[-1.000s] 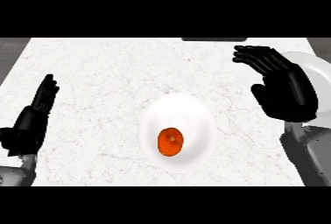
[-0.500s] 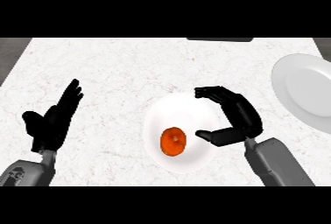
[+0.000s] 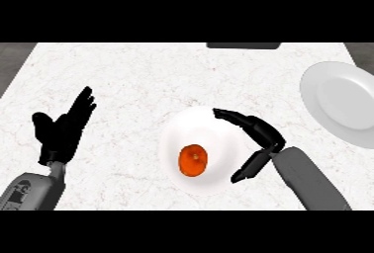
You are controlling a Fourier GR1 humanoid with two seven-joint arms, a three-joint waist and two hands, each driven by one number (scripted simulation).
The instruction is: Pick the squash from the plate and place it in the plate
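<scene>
White marbled counter fills my view, w/ faint grey veining; dark floor shows at both top corners and a dark flat object is cut off at the top edge, can't tell what it is.

Count: 2 plates, 1 squash, 2 hands. Near plate is white, smooth, looks egg-shaped from this angle. Squash lies on its lower half: small, orange, rounded, glossy. Far plate is white w/ a broad rim, at the right edge, partly cut off, well apart from the near one.

Right hand is black, over the near plate's right rim, fingers curved toward the plate's top and thumb pointing down at its lower right; it's grasping nothing, clear of the squash. Can't say if the fingertips touch the plate. Grey forearm runs off the bottom.

Left hand rests released at left, fingers straight, pointing up.
</scene>
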